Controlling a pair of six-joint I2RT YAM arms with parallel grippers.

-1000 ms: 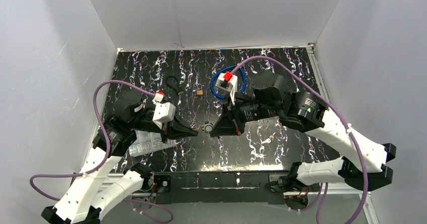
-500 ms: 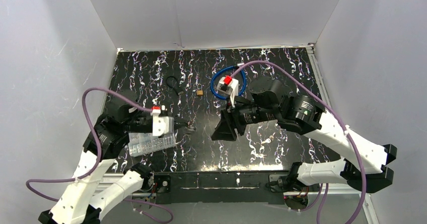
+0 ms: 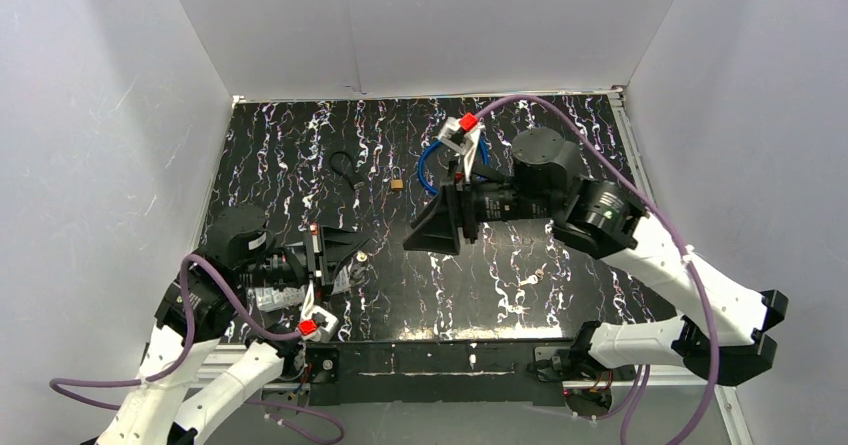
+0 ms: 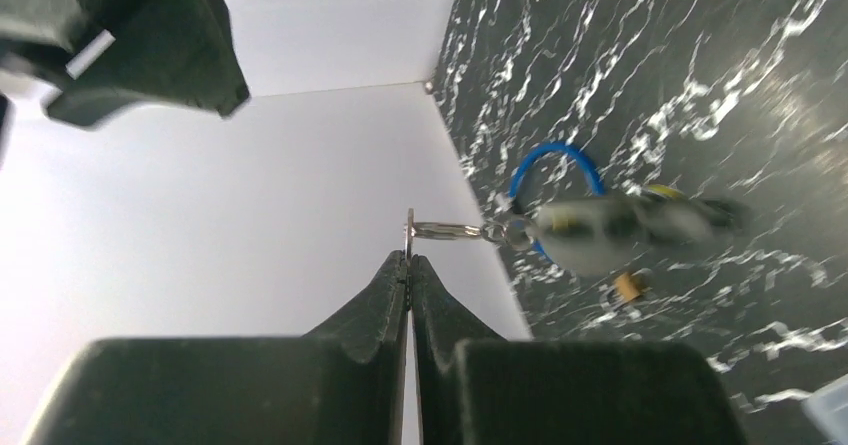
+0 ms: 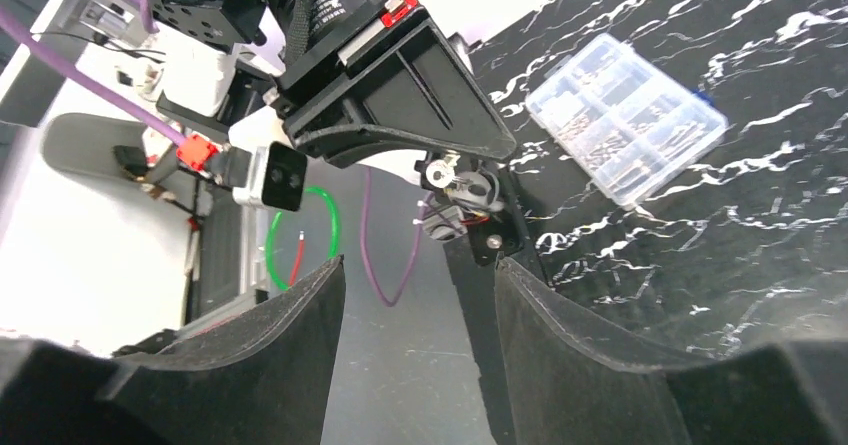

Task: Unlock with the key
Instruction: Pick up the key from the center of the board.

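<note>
My left gripper (image 4: 409,258) is shut on the thin silver key (image 4: 409,233), held edge-on at its fingertips. A small ring (image 4: 446,230) and a blurred grey tag (image 4: 590,233) hang off the key. In the top view the left gripper (image 3: 352,248) sits low at the front left with the key (image 3: 361,256) at its tip. The small brass padlock (image 3: 398,182) lies on the black mat further back, apart from both grippers. My right gripper (image 3: 418,237) hovers open and empty to the right of the key; its wrist view looks between the fingers (image 5: 300,315) at the left gripper (image 5: 400,95).
A blue cable loop (image 3: 432,160) lies behind the right gripper. A black cord loop (image 3: 343,165) rests left of the padlock. A clear plastic parts box (image 5: 625,115) sits under the left arm at the front left. White walls enclose the mat (image 3: 560,285).
The right gripper opened, let go of the key and edged slightly toward the back. The left arm pulled back toward the front left and rolled its wrist over, keeping the key.
</note>
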